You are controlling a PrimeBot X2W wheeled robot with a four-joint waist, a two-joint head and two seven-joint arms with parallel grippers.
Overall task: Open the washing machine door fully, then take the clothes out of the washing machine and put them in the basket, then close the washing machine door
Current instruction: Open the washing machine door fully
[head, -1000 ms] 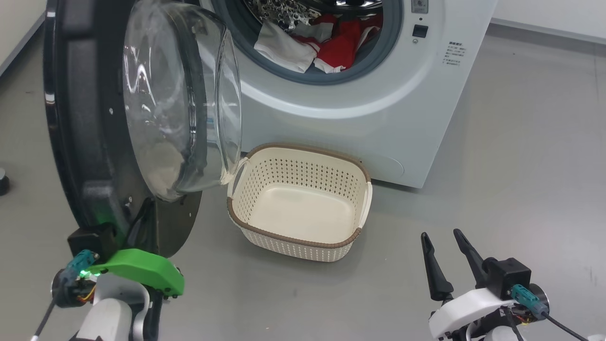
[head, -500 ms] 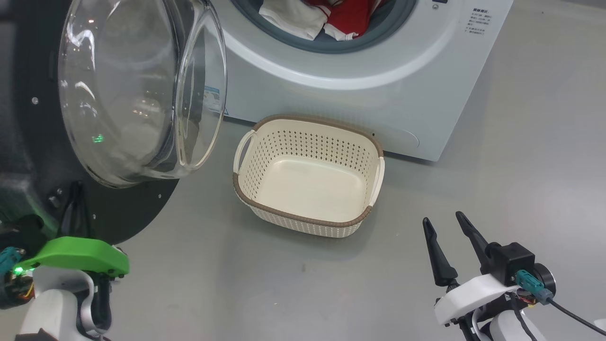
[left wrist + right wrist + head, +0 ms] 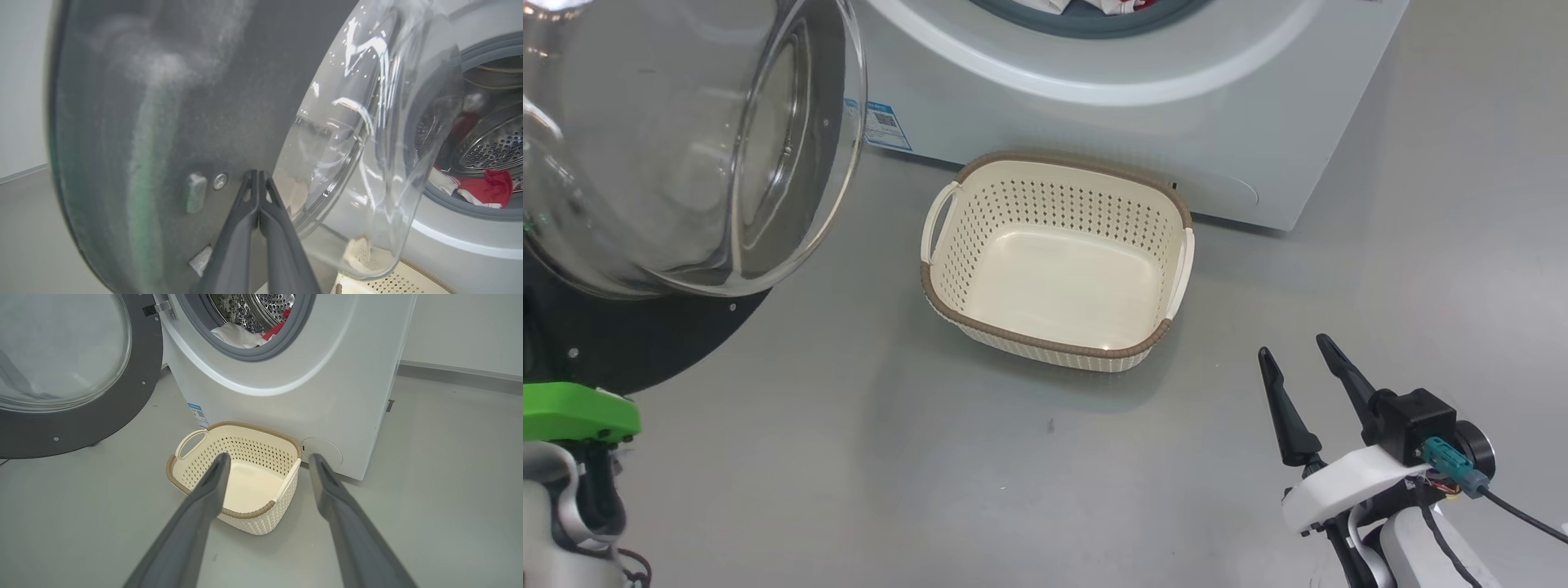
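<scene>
The washing machine door is standing wide with the closed, empty left end effector at its inner face, while the clothes are lying in the washing machine, leaving the basket empty and the right end effector hanging spread, holding nothing.

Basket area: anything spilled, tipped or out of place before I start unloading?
Nothing stands out. The basket sits upright and empty on the floor in front of the washing machine, the clothes lie inside the drum with none dropped, and the washing machine door hangs open, undamaged.
</scene>
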